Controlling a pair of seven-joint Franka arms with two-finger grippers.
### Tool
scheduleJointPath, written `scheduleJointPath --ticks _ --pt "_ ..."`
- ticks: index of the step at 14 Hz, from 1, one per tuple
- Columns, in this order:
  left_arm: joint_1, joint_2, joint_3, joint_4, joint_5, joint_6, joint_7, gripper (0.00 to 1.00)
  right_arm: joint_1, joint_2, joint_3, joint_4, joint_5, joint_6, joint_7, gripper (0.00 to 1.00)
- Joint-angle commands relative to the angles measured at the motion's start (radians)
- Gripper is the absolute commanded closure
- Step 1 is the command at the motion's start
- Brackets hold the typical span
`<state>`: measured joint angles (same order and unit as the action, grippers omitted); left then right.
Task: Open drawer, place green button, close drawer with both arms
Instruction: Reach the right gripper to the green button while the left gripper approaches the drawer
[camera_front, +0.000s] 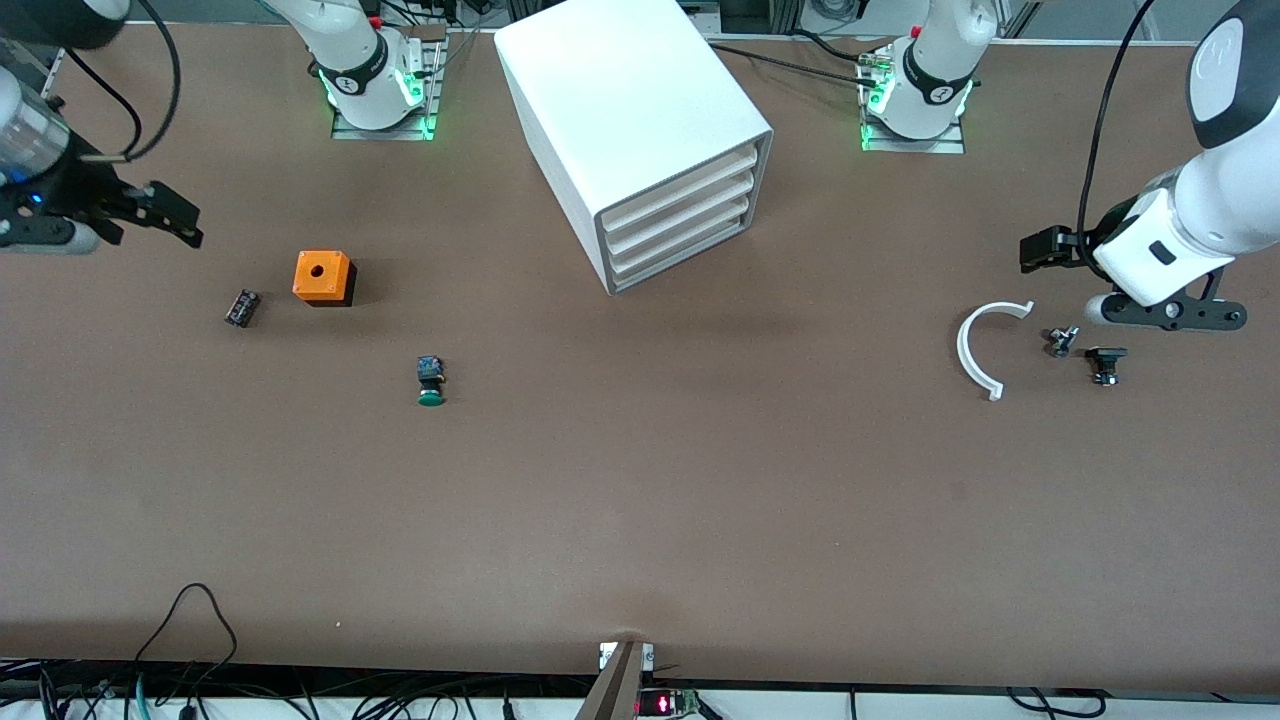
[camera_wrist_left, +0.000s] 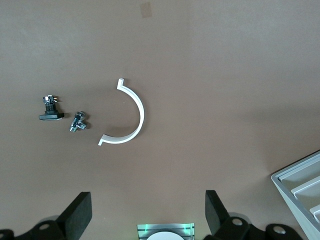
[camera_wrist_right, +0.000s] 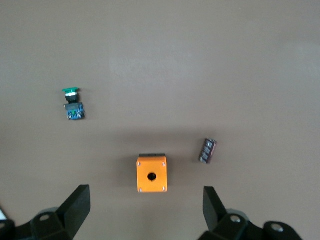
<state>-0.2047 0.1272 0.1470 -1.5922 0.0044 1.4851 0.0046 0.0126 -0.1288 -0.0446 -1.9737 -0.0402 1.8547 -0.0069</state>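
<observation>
On table: button (camera_front: 431, 381); drawer (camera_front: 683, 256) apparently shut.

We are looking down on a matte brown tabletop (camera_front: 700, 500) under even light, black cables (camera_front: 190, 640) trailing along its nearest edge.

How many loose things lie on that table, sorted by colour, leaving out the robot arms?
White: 2, the cabinet and the curved piece
Orange: 1, the cube
Green-capped: 1, the button
Black or dark: 3, the part by the cube, the small metal part and the flat-based part
Total: 7
</observation>
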Motion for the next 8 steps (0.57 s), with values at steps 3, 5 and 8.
scheduleJointPath --ticks 3,5,8 --pt "0.002 0.077 -0.004 0.054 -0.018 -0.043 0.014 0.00 0.016 0.124 0.000 0.068 0.036 0.006 -0.012 0.00" --pt "-0.022 0.080 -0.006 0.067 -0.020 -0.078 0.009 0.00 0.053 0.193 -0.003 0.162 0.037 -0.036 -0.012 0.00" --pt "-0.058 0.083 -0.009 0.057 -0.082 -0.088 0.008 0.00 0.053 0.230 -0.003 0.190 0.039 -0.084 -0.013 0.00"
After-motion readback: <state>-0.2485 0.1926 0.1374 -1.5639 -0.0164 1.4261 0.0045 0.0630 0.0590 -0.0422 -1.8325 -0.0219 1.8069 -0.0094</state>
